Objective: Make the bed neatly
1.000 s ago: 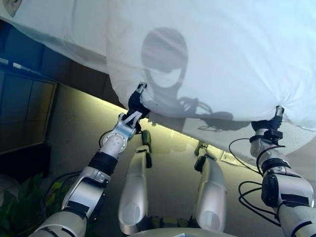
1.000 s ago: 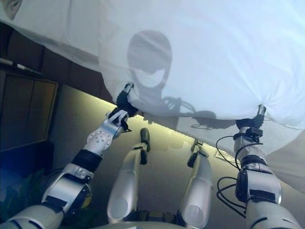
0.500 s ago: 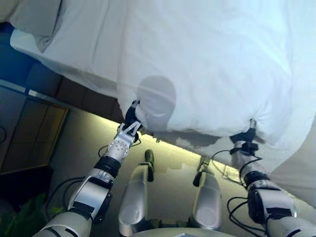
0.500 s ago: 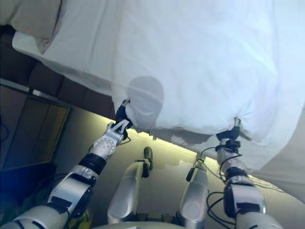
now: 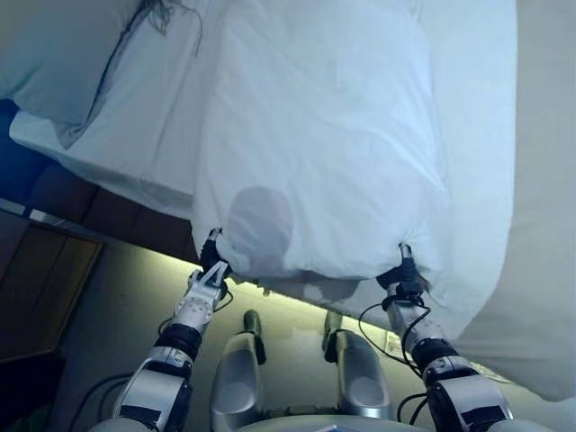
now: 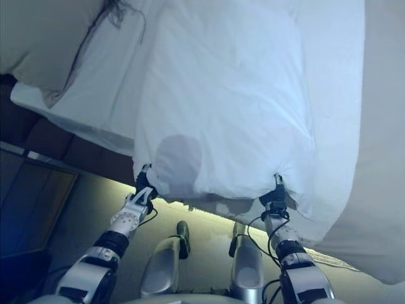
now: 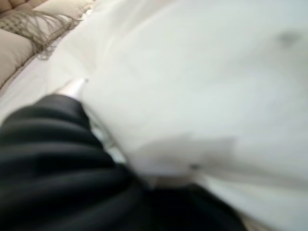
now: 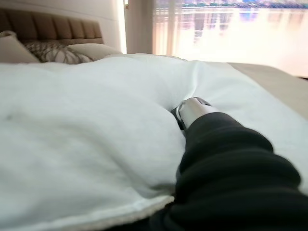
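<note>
1. The white duvet (image 5: 324,135) lies spread over the bed (image 5: 148,144). Its near edge hangs at the long side of the bed, with a corner bunched at each hand.
2. The left hand (image 5: 213,261) is clamped on the duvet's near left corner, with cloth gathered around its fingers.
3. The right hand (image 5: 401,274) is clamped on the near right corner. In the right wrist view, cloth puckers around a silver finger (image 8: 192,108).
4. A white sheet (image 5: 135,108) shows beside the duvet on the left. A beige cover (image 5: 540,225) runs down the bed's right side.
5. A pillow (image 5: 54,54) lies at the upper left. A fringed cushion (image 7: 36,24) lies near it.
6. A dark padded bed frame (image 5: 99,211) shows below the sheet, with a lit strip along the floor (image 5: 117,297).
7. A padded headboard (image 8: 57,29) stands at the bed's left end, and a bright curtained window (image 8: 226,29) beyond the bed.
</note>
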You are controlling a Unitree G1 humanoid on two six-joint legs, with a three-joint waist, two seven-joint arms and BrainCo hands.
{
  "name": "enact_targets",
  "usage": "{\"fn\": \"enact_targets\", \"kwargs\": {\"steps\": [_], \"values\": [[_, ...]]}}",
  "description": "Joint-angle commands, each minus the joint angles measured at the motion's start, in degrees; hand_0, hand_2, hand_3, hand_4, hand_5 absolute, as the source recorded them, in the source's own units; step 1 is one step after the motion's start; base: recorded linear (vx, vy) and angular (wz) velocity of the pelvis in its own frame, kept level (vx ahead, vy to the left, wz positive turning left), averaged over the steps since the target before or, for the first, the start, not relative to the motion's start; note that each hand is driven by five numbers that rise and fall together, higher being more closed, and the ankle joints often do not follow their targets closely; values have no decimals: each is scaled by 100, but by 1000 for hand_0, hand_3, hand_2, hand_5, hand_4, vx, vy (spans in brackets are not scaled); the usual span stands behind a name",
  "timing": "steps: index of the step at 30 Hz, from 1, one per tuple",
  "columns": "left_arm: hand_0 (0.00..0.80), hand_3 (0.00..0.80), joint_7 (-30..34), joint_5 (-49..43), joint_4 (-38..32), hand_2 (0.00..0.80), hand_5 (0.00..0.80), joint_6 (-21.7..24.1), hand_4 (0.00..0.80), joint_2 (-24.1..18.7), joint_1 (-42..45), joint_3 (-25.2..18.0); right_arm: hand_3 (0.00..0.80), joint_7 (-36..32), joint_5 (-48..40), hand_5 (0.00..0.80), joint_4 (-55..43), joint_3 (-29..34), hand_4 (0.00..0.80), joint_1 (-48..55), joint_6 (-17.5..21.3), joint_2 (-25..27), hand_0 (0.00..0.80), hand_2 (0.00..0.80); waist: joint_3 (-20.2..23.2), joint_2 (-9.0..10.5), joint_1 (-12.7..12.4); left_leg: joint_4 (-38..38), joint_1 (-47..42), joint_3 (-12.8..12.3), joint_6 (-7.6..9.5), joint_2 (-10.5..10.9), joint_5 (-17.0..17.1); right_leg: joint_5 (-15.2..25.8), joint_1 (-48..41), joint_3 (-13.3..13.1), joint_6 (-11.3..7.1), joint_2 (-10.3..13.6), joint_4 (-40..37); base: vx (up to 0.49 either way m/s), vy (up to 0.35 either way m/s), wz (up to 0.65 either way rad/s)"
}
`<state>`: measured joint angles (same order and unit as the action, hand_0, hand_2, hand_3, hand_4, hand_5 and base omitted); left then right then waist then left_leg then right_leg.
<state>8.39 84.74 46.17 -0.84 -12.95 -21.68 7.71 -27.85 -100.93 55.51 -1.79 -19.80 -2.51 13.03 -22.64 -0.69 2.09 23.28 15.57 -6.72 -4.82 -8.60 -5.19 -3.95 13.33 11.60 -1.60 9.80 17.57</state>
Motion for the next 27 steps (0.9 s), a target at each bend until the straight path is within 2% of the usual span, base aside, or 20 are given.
{"fn": "enact_targets", "kwargs": {"steps": [1, 3, 5, 6, 9, 10, 11, 12, 14, 15, 17, 18, 19, 20, 21, 22, 23, 25, 26, 27], "values": [[800, 800, 534, 344, -216, 800, 800, -60, 800, 423, 358, -49, 800, -84, 430, 800, -277, 279, 800, 373, -115, 378, 800, 800, 549, -390, -14, -1506, -219, 810, -678, -1364, 2132, 217, 46, -228, -373, -96, -64, 136, 579, -28], [800, 800, 717, 508, -209, 800, 800, -143, 800, 544, 504, -77, 800, -6, 821, 800, -137, 363, 800, 274, -98, 447, 800, 800, 681, -536, 53, -1789, -536, 857, -786, -1573, 2258, 154, 169, -403, -437, 111, 87, 133, 614, -26], [800, 800, 763, 563, -266, 800, 800, -233, 800, 638, 600, -38, 800, 187, 1305, 800, -113, 334, 800, 157, 38, 532, 800, 800, 754, -676, 84, -1981, -718, 780, -858, -1591, 2272, 119, 226, -543, -529, 308, 180, 134, 596, -28], [800, 800, 752, 544, -353, 800, 800, -264, 800, 721, 651, 66, 800, 382, 1714, 800, -155, 239, 800, 30, 152, 607, 800, 800, 794, -810, 104, -2150, -776, 752, -897, -1532, 2214, 143, 239, -675, -668, 519, 203, 150, 643, -22], [800, 800, 612, 474, -626, 800, 800, -307, 800, 753, 667, 282, 800, 760, 2005, 800, -371, 48, 800, -92, 209, 802, 800, 800, 837, -936, 48, -2328, -807, 775, -916, -1253, 1971, 283, 138, -964, -1058, 1067, 75, 146, 644, -11], [800, 800, 567, 473, -680, 800, 800, -326, 800, 748, 673, 298, 800, 796, 1992, 800, -402, 27, 800, -87, 202, 829, 800, 800, 843, -923, 44, -2256, -791, 776, -916, -1206, 1893, 307, 122, -1007, -1126, 1179, 54, 140, 607, -9], [800, 800, 457, 348, -805, 800, 800, -438, 800, 716, 659, 325, 800, 829, 1937, 800, -448, 0, 800, -45, 184, 892, 800, 800, 856, -892, 44, -1964, -716, 752, -932, -1120, 1589, 412, 62, -1123, -1284, 1436, -18, 166, 518, -6], [800, 800, 343, 258, -857, 800, 800, -533, 800, 681, 645, 364, 800, 798, 1838, 800, -458, 19, 800, 68, 168, 904, 800, 800, 875, -817, 50, -1571, -651, 699, -920, -1043, 1294, 551, -35, -1171, -1340, 1610, -105, 210, 516, -2], [800, 800, 178, 89, -822, 800, 800, -694, 800, 617, 556, 464, 800, 598, 1598, 800, -441, 113, 800, 336, 205, 832, 800, 800, 952, -680, -35, -1028, -505, 683, -886, -891, 964, 1018, -439, -1007, -1340, 1941, -566, 182, 176, 4], [800, 800, 130, -32, -758, 800, 800, -757, 800, 565, 485, 514, 800, 451, 1494, 800, -447, 140, 800, 489, 257, 707, 800, 800, 989, -591, -131, -894, -455, 819, -809, -720, 754, 1342, -575, -944, -1340, 2097, -838, 150, 129, 21], [800, 800, 155, -206, -761, 800, 800, -751, 800, 416, 479, 489, 800, 511, 1443, 800, -720, 112, 800, 622, 220, 351, 800, 800, 934, -483, -205, -785, -479, 819, -617, -508, 552, 1839, -280, -669, -1340, 2344, -731, 37, 240, -2], [800, 800, 123, -320, -859, 800, 800, -770, 800, 304, 524, 395, 800, 543, 1422, 800, -914, 48, 800, 637, 179, 158, 800, 800, 867, -426, -241, -771, -472, 695, -468, -386, 487, 1853, 68, -675, -1340, 2331, -373, -99, 306, -50], [800, 800, 114, -327, -911, 800, 800, -774, 800, 209, 558, 360, 800, 608, 1381, 800, -1080, -60, 800, 630, 223, 19, 800, 800, 810, -400, -237, -767, -428, 632, -371, -284, 460, 1670, 268, -758, -1340, 2156, -114, -158, 311, -60], [800, 800, 116, -280, -905, 800, 800, -761, 800, 106, 528, 355, 800, 698, 1281, 800, -1257, -235, 800, 619, 326, -91, 800, 800, 794, -345, -222, -783, -309, 562, -284, -155, 505, 1521, 417, -781, -1337, 1937, 8, -156, 230, -58], [800, 800, 126, -261, -852, 800, 800, -729, 800, 64, 459, 361, 800, 727, 1212, 800, -1343, -336, 800, 624, 392, -169, 800, 800, 768, -316, -216, -777, -234, 484, -228, -87, 514, 1321, 465, -693, -1297, 1723, 158, -172, 200, -48], [800, 800, 138, -178, -750, 800, 800, -657, 800, 26, 312, 381, 800, 731, 1144, 800, -1400, -451, 800, 615, 447, -255, 800, 800, 737, -277, -180, -808, -128, 383, -152, 7, 576, 1061, 520, -547, -1219, 1377, 236, -137, 157, -33], [800, 800, 137, -64, -675, 800, 800, -570, 800, 4, 177, 439, 800, 704, 1108, 800, -1403, -530, 800, 591, 495, -300, 800, 800, 697, -252, -139, -844, -53, 334, -112, 68, 635, 844, 583, -416, -1153, 1033, 290, -157, 103, -22], [800, 800, 80, 51, -562, 800, 800, -414, 800, 30, -106, 537, 800, 593, 960, 800, -1330, -641, 800, 505, 579, -306, 800, 800, 600, -190, -106, -900, 102, 317, -107, 118, 788, 696, 674, -192, -982, 489, 257, -164, -65, 1], [800, 800, 55, 53, -539, 800, 800, -356, 800, 74, -212, 580, 800, 567, 862, 800, -1339, -678, 800, 479, 643, -303, 800, 800, 527, -151, -99, -875, 178, 354, -126, 141, 811, 653, 666, -148, -893, 305, 207, -160, -215, 51], [800, 800, 106, 47, -502, 800, 800, -340, 800, 110, -316, 649, 800, 513, 720, 800, -1313, -721, 800, 439, 765, -287, 800, 800, 465, -126, -83, -895, 277, 443, -142, 173, 886, 735, 644, -219, -844, 226, 33, -158, -262, 81]]}}
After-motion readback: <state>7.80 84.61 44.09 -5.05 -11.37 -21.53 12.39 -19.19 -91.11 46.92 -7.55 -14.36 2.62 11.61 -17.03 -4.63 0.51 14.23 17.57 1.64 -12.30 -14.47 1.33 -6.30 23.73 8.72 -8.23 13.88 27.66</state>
